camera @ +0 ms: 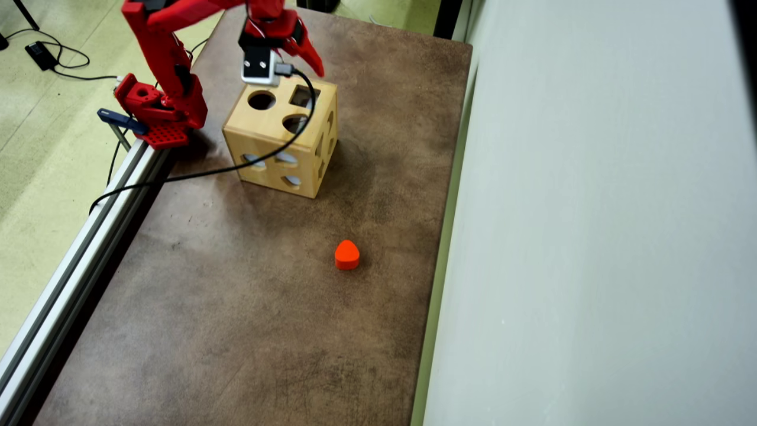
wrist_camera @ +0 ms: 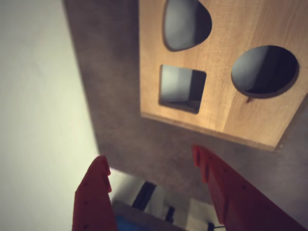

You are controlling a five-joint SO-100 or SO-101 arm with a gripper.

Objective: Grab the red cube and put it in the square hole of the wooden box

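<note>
The wooden box [camera: 269, 160] stands at the far end of the brown table. Its top face [wrist_camera: 226, 29] carries the square hole [wrist_camera: 182, 88], a round hole [wrist_camera: 264, 70] and a teardrop-shaped hole [wrist_camera: 185, 24]. In the overhead view the square hole [camera: 303, 96] lies just below my gripper [camera: 301, 58], which hovers over the box's far top edge. In the wrist view my gripper [wrist_camera: 149, 153] is open, its red fingers [wrist_camera: 98, 192] spread wide with nothing between them. The red cube is out of view in both views.
An orange-red rounded heart-like block [camera: 347, 255] sits alone mid-table, nearer the camera than the box. A black cable [camera: 207, 171] drapes over the box. A pale wall [camera: 591, 236] borders the table's right side and an aluminium rail [camera: 77, 260] its left.
</note>
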